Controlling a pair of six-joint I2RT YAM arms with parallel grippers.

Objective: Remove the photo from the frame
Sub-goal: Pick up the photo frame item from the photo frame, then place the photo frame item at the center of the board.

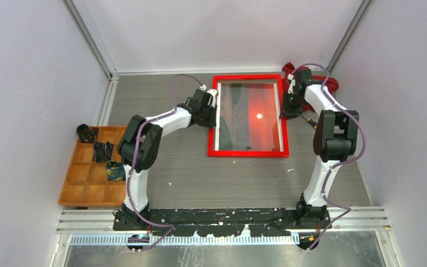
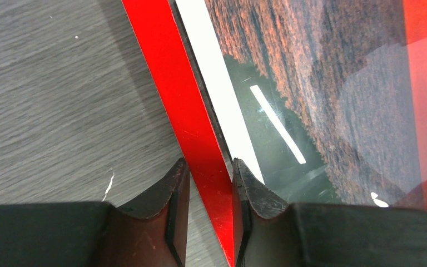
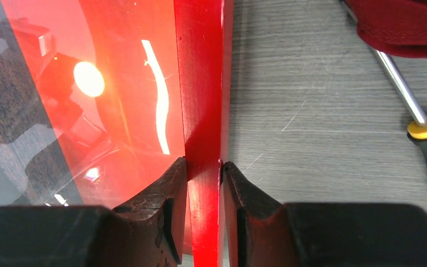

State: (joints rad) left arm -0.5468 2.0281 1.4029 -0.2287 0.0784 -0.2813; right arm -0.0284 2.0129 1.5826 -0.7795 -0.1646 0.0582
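left gripper [image 2: 208, 167] pinches the frame [image 1: 248, 153] by its left rail. the photo [image 1: 244, 125] lies face up inside it, mid-table [image 1: 172, 167]. right gripper [image 3: 204, 167] clamps the right rail. likely step: gripping the frame to flip it. next calls for a matched, level lift.

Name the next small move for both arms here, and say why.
Probably raise both arms together a little, lifting the frame so it can be turned over. The left tool and the right tool each pinch an opposite side rail, and the photo lies face up inside it, so the back seems the only way to reach it.
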